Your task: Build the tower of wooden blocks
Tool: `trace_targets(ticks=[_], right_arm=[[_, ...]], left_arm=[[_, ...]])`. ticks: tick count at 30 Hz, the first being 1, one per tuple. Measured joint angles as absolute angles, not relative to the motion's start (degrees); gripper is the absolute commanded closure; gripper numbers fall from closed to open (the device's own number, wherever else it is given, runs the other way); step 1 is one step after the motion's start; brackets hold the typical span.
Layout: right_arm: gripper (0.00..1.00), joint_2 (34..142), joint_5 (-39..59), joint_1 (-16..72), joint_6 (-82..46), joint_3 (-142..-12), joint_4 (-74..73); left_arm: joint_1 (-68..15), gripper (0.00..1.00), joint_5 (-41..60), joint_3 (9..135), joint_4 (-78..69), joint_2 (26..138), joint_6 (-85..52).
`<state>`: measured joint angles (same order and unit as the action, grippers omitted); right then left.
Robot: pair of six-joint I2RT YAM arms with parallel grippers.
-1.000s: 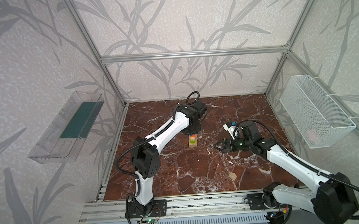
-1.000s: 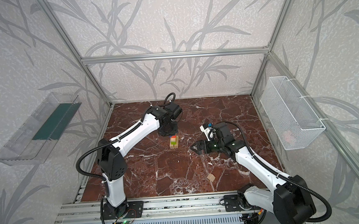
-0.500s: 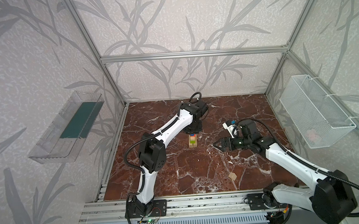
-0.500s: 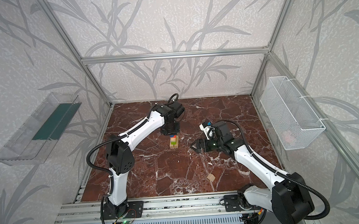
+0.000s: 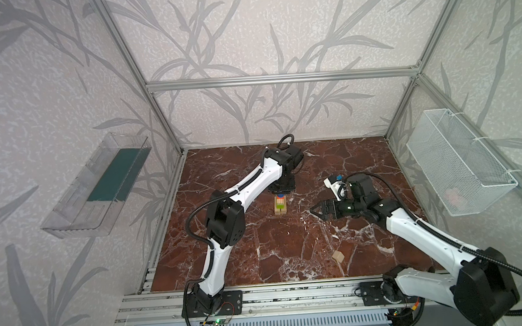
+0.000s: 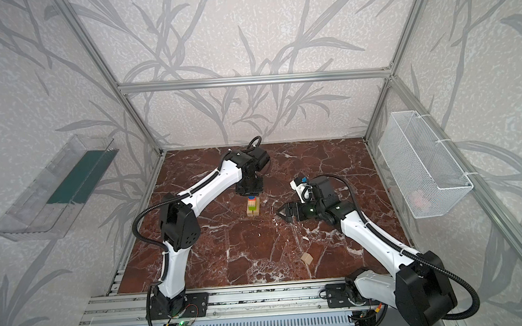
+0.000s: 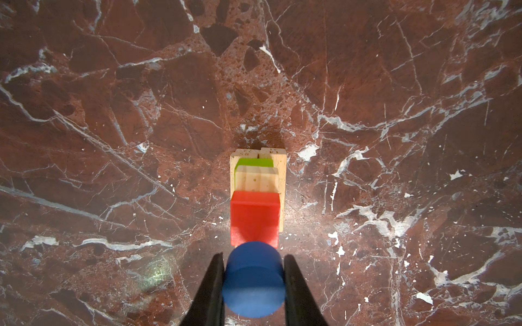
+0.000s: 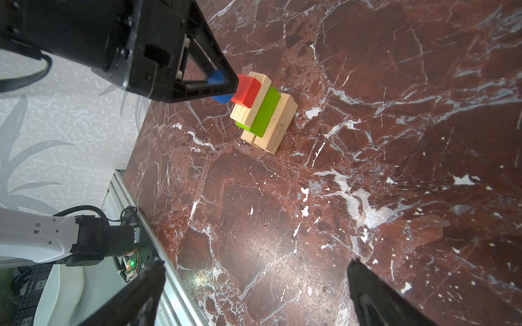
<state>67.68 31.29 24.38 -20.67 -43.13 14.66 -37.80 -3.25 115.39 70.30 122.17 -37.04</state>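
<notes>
Front, by the rail: a loose wood cube sits alone on the red marble desk, well apart from everything else.

Further in, on the right: the right fingers are low over the desk with tips aimed sideways at the stack and a clear gap to it. In the right wrist view the right fingers are spread wide and empty, with only bare desk between them.

Mid-desk: the wood block tower stands upright as a narrow column. Bottom to top in the right wrist view:
- two base planks side by side on the desk
- lime-green brick
- upper plank
- red cube

At the tower's top, the left fingers are clamped on a blue disc, one finger on each side. The disc is right at the red cube's top face; I can't tell whether it touches or sits a hair off. The left arm's wrist hangs over the tower's far side and covers the disc's upper part in both top views.

Far back: a wire basket on the right wall and a clear tray on the left wall.
</notes>
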Motion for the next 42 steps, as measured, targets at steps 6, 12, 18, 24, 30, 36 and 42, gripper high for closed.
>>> trace_targets(ticks=[6, 12, 18, 24, 30, 36, 42], right_arm=[[0.01, 67.7, 31.1, 24.4, -20.7, -43.1, 14.8], [0.01, 67.7, 31.0, 24.4, -20.6, -43.1, 14.8], [0.01, 67.7, 30.9, 24.4, -20.4, -43.1, 14.8], [0.01, 67.7, 30.9, 24.4, -20.1, -43.1, 14.8], [0.01, 67.5, 30.9, 24.4, -20.0, -43.1, 14.9], [0.01, 67.5, 30.9, 24.4, -20.0, -43.1, 14.9], [0.01, 67.5, 30.9, 24.4, -20.0, -43.3, 14.9]], left_arm=[[-37.6, 0.84, -3.1, 115.4, 70.3, 122.8, -37.0], [-37.4, 0.84, -2.9, 115.4, 70.3, 123.0, -37.0], [-37.3, 0.83, -2.6, 115.4, 70.3, 123.3, -37.0], [-37.2, 0.83, -1.8, 115.4, 70.2, 123.4, -37.0], [-37.0, 0.81, -1.5, 115.5, 70.0, 124.0, -37.0], [-36.7, 0.80, -1.5, 116.2, 69.9, 124.2, -37.0], [-36.6, 0.78, -1.5, 116.2, 69.9, 124.3, -37.0]])
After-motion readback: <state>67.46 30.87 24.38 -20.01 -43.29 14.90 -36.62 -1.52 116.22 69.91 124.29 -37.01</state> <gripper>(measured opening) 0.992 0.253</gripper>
